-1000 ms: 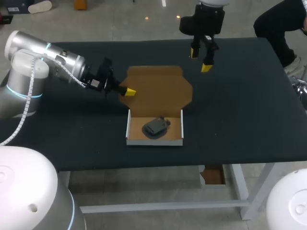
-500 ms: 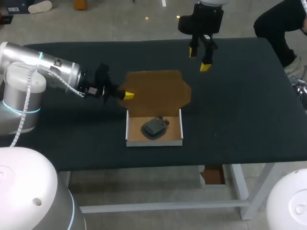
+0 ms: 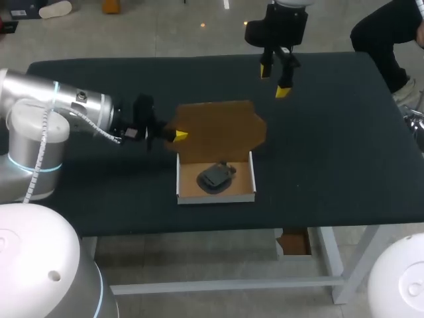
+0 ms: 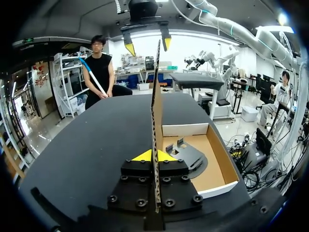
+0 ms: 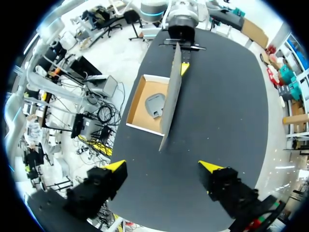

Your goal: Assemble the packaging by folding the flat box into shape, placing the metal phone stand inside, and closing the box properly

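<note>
Inspection at this moment. The box (image 3: pixel 215 197) stood on the table (image 3: pixel 331 132) already folded into a tray, its white walls up on the sides that showed. The phone stand (image 3: pixel 215 175) lay inside it on the brown floor, just beside and below the left gripper (image 3: pixel 177 136). Those two steps were judged complete.

The lid (image 3: pixel 218 129) was not yet closed. It stood raised off the tray's rear edge, close to upright. The left gripper had it pinched at its side edge, the card running straight out from between the yellow tips, one tip against each face.

The right gripper (image 3: pixel 275 79) hung above the far part of the table, beyond the lid and apart from it. Its fingers were spread wide and held nothing. Seen from that wrist, the lid showed edge-on ahead of the fingers, with the tray and stand to one side of it.

Outstanding, in my judgement: bring the lid down over the tray and tuck its flaps into the walls. Whether the flaps were pre-creased could not be told.
</note>
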Controlling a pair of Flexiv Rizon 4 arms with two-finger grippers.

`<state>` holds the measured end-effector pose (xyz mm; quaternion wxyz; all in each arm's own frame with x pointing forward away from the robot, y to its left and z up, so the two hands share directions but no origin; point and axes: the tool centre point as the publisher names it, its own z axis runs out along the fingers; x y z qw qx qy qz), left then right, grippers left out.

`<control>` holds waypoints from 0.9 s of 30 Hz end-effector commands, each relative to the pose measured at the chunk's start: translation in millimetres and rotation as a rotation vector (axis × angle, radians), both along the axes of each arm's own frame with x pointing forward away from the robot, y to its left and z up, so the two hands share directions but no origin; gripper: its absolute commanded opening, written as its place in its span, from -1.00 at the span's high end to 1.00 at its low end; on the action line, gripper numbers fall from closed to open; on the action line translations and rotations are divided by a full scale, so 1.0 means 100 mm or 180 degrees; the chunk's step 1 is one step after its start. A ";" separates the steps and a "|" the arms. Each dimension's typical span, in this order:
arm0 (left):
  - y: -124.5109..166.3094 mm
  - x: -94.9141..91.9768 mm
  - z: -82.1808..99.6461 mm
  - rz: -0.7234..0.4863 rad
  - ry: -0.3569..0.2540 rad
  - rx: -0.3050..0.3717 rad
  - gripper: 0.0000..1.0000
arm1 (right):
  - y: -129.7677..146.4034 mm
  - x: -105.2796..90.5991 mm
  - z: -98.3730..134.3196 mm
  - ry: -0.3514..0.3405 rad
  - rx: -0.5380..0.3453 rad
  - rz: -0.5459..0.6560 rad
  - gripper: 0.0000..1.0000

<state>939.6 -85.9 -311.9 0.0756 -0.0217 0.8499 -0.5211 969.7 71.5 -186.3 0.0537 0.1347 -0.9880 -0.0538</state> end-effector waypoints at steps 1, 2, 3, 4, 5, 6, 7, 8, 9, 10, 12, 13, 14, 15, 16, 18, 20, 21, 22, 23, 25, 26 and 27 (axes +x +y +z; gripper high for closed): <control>0.00 -0.06 -0.02 0.0073 -0.0044 -0.0019 1.00 | 0.02 0.00 0.02 0.0001 -0.0011 0.0016 -1.00; 0.00 -0.06 -0.02 0.0073 -0.0044 -0.0022 1.00 | 0.03 0.00 0.02 -0.0001 -0.0011 0.0019 -1.00; 0.00 -0.06 -0.02 0.0071 -0.0043 -0.0022 1.00 | 0.03 0.01 0.02 -0.0001 -0.0011 0.0021 -1.00; 0.01 -0.06 -0.02 0.0075 -0.0041 -0.0020 1.00 | 0.03 0.01 0.03 -0.0003 -0.0010 0.0023 -1.00; 0.01 -0.06 -0.02 0.0078 -0.0038 -0.0023 1.00 | 0.03 0.01 0.03 -0.0004 -0.0010 0.0024 -1.00; 0.01 -0.06 -0.02 0.0076 -0.0035 -0.0025 1.00 | 0.04 0.01 0.03 -0.0006 -0.0009 0.0026 -1.00; 0.01 -0.06 -0.02 0.0074 -0.0032 -0.0026 1.00 | 0.04 0.01 0.03 -0.0007 -0.0008 0.0028 -1.00; 0.01 -0.05 -0.02 0.0073 -0.0030 -0.0026 1.00 | 0.05 0.01 0.03 -0.0009 -0.0006 0.0031 -1.00; 0.01 -0.05 -0.02 0.0073 -0.0030 -0.0026 1.00 | 0.05 0.01 0.04 -0.0011 -0.0005 0.0026 -1.00; 0.01 -0.05 -0.02 0.0073 -0.0030 -0.0026 1.00 | 0.06 0.01 0.04 -0.0014 0.0000 0.0002 -1.00; 0.01 -0.05 -0.02 0.0073 -0.0030 -0.0026 1.00 | 0.08 0.01 0.05 -0.0023 0.0008 -0.0050 -1.00; 0.01 -0.05 -0.02 0.0073 -0.0030 -0.0026 1.00 | 0.10 0.01 0.05 -0.0031 0.0018 -0.0059 -1.00; 0.01 -0.05 -0.02 0.0073 -0.0030 -0.0026 1.00 | 0.11 0.01 0.06 -0.0042 0.0026 -0.0069 -1.00; 0.01 -0.05 -0.02 0.0073 -0.0030 -0.0026 1.00 | 0.14 0.01 0.06 -0.0054 0.0033 -0.0078 -1.00; 0.01 -0.05 -0.02 0.0073 -0.0030 -0.0026 1.00 | 0.15 0.01 0.07 -0.0061 0.0034 -0.0087 -1.00; 0.01 -0.05 -0.02 0.0073 -0.0030 -0.0026 1.00 | 0.19 0.03 0.08 -0.0099 0.0028 -0.0114 -1.00; 0.01 -0.05 -0.02 0.0073 -0.0030 -0.0026 1.00 | 0.23 0.05 0.10 -0.0157 0.0006 -0.0157 -1.00; 0.01 -0.05 -0.02 0.0073 -0.0030 -0.0026 1.00 | 0.26 0.07 0.11 -0.0215 -0.0005 -0.0192 -1.00; 0.01 -0.05 -0.02 0.0073 -0.0030 -0.0026 1.00 | 0.27 0.07 0.12 -0.0239 -0.0004 -0.0203 -1.00; 0.01 -0.05 -0.02 0.0073 -0.0030 -0.0026 1.00 | 0.30 0.09 0.14 -0.0311 -0.0023 -0.0234 -1.00; 0.01 -0.05 -0.02 0.0073 -0.0030 -0.0026 1.00 | 0.36 0.11 0.18 -0.0370 -0.0034 -0.0241 -1.00; 0.01 -0.05 -0.02 0.0073 -0.0030 -0.0026 1.00 | 0.38 0.12 0.18 -0.0392 -0.0035 -0.0242 -1.00; 0.01 -0.05 -0.02 0.0073 -0.0030 -0.0026 1.00 | 0.43 0.14 0.20 -0.0452 -0.0061 -0.0253 -1.00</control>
